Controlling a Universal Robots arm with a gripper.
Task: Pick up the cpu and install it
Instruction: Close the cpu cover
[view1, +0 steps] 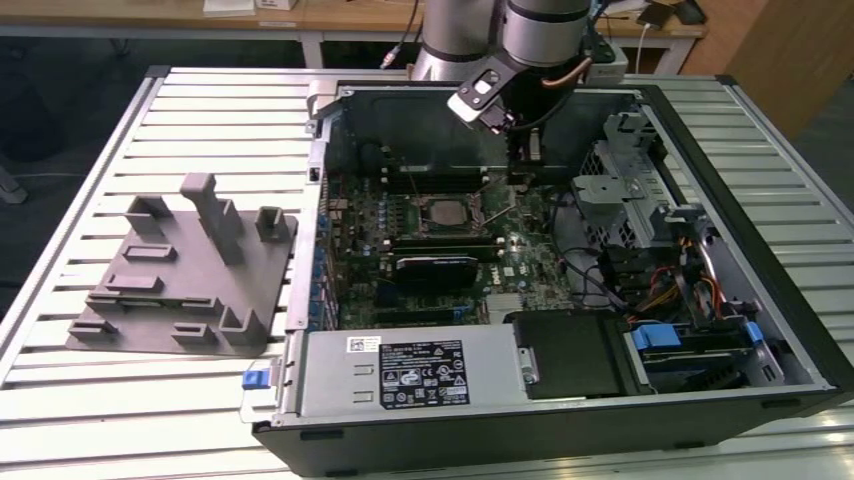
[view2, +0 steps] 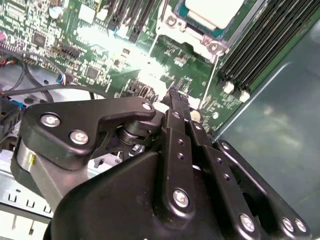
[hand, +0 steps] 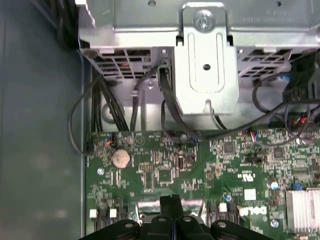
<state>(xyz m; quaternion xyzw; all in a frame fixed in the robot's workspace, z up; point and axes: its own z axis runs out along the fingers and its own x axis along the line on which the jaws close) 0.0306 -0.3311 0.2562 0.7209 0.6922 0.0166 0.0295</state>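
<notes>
The cpu (view1: 441, 212) lies flat inside the black-framed socket in the middle of the green motherboard (view1: 534, 265), its silver top facing up. In the second wrist view the cpu (view2: 211, 10) is a pale square inside the socket's metal frame (view2: 172, 22). My gripper (view1: 531, 168) hangs inside the open computer case, toward the exterior view's right of the socket and apart from it. Its black fingers are pressed together with nothing between them, as both wrist views show at the gripper (view2: 174, 96) (hand: 171, 202).
A silver power supply box (view1: 400, 372) fills the case's near corner. Drive cages (view1: 627, 190) and cable bundles (view1: 654, 290) line the exterior view's right. Memory slots (view2: 260, 45) flank the socket. A grey moulded fixture (view1: 187, 270) stands on the slatted table (view1: 80, 400). A coin battery (hand: 120, 158) sits on the board.
</notes>
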